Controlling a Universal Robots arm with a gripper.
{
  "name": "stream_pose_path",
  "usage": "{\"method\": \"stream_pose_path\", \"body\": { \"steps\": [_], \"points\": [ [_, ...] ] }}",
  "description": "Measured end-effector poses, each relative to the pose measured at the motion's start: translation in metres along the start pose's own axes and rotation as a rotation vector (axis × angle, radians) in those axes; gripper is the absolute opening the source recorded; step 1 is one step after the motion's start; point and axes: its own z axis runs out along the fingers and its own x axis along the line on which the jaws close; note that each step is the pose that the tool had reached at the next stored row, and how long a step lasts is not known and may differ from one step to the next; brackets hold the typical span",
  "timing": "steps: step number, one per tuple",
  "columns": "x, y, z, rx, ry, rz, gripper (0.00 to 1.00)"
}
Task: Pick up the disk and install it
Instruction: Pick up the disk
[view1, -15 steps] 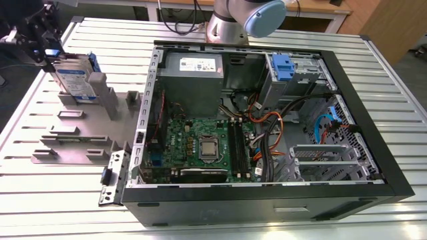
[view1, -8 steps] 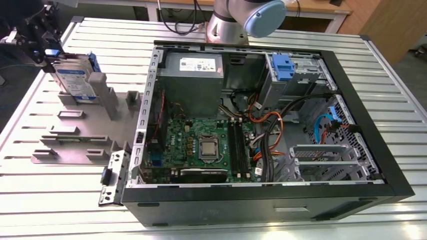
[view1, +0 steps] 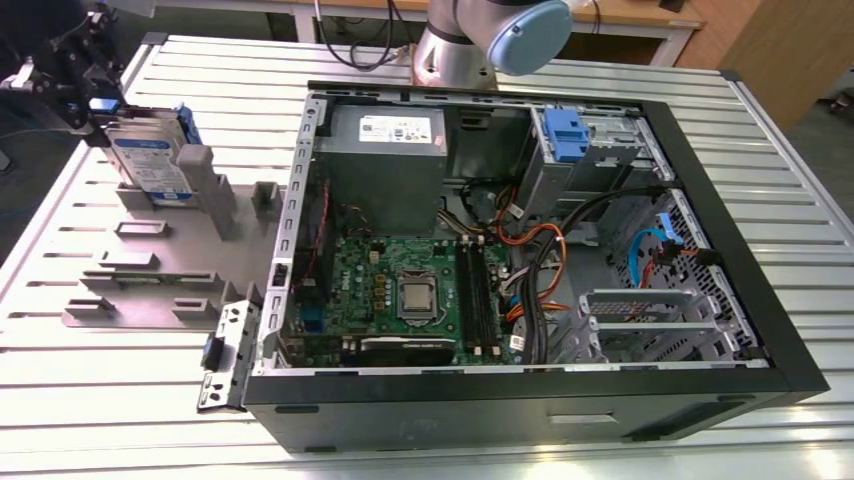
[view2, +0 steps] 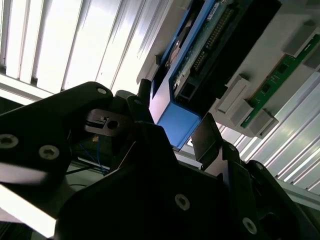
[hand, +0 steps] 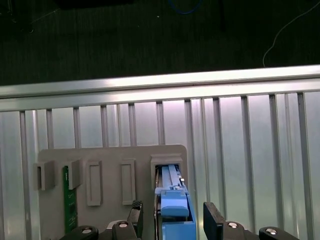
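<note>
My gripper (hand: 173, 214) hangs over the disk (hand: 170, 182), its fingers (hand: 212, 219) apart, one on each side of the disk's blue end tab (hand: 175, 210). In the first wrist view a gap shows between each finger and the tab, so I am straddling it without gripping it. The second wrist view shows the same thing from the side: the blue end tab (view2: 175, 122) sits between my dark fingers (view2: 207, 136), with a sliver of light by the nearer one.

The disk (view1: 144, 158) stands on edge in a slot of the grey fixture plate (view1: 160, 270), its labelled face showing in the exterior view. The plate lies on the slatted aluminium desk (view1: 134, 400), on the exterior view's left, beside the open computer case (view1: 467, 410) and outside it. In that view my gripper (view1: 91, 100) is at the disk's upper end.

A green memory module (hand: 66, 200) stands in another slot of the same plate, a few slots away from the disk.

Inside the case, the grey power supply (view1: 380, 150) sits at the far wall. A blue plastic bracket (view1: 566, 135) is on the grey drive bay (view1: 611, 140) towards the exterior view's right. The motherboard (view1: 400, 290) lies flat below the power supply.
</note>
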Motion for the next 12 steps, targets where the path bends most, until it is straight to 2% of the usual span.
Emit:
{"method": "stream_pose_path", "body": {
  "steps": [4, 5, 10, 11, 12],
  "points": [
    [0.0001, 0.0008, 0.0004, -0.0001, 0.0006, 0.0, 0.58],
    [0.0001, 0.0008, 0.0004, -0.0001, 0.0009, 0.0, 0.51],
    [0.0001, 0.0008, 0.0005, 0.0001, 0.0019, 0.0, 0.49],
    [0.0001, 0.0008, 0.0005, 0.0001, 0.0021, 0.0, 0.42],
    [0.0001, 0.0008, 0.0005, 0.0001, 0.0024, 0.0, 0.42]
  ]
}}
